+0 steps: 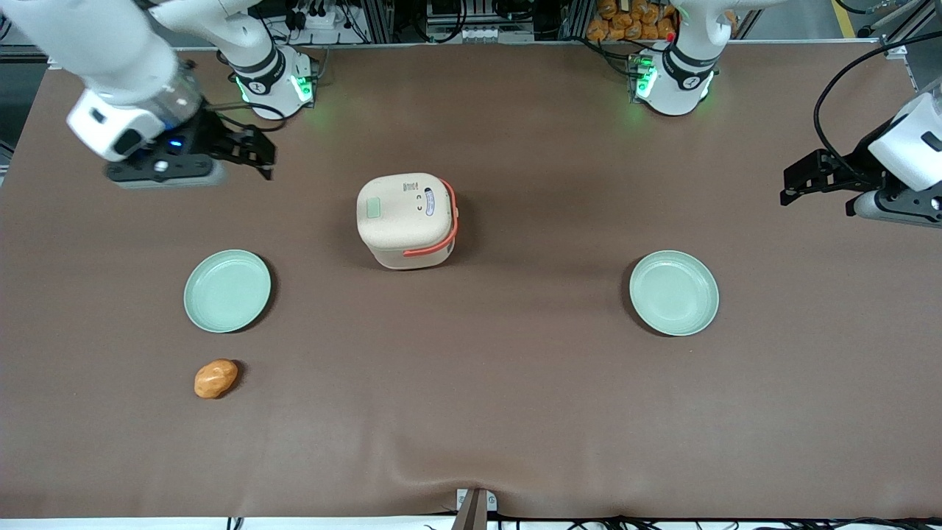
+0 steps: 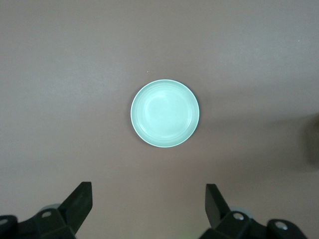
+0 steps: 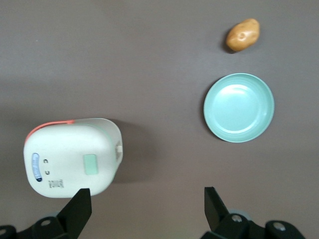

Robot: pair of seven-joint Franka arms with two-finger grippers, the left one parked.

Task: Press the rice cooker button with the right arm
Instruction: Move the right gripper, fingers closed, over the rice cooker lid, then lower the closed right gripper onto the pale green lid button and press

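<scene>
Claw [image 3: 144, 211] wide open – empty – off to the side of rice cooker [image 3: 72, 157].

Small dark markings sit on the rice cooker [image 1: 405, 219] lid, but none can be read.

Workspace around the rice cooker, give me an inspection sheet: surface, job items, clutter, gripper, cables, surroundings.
Surface: brown cloth-covered table, with a small ridge at the edge nearest the front camera.
Job's things: cream rounded-cube rice cooker with coral-orange strap handle, upright mid-table, lid shut, untouched.
Clutter: pale-green round plate toward the working arm's end, empty; orange lumpy potato-like object nearer the front camera than that plate, apart from it; second pale-green round plate toward the parked arm's end, empty.
Grippers: black two-finger right gripper above the table, off sideways from the cooker, fingers open, holding nothing.
Cables: thin black cable at the right arm's wrist.
Surroundings: metal framing, wiring and orange items past the table's edge.
</scene>
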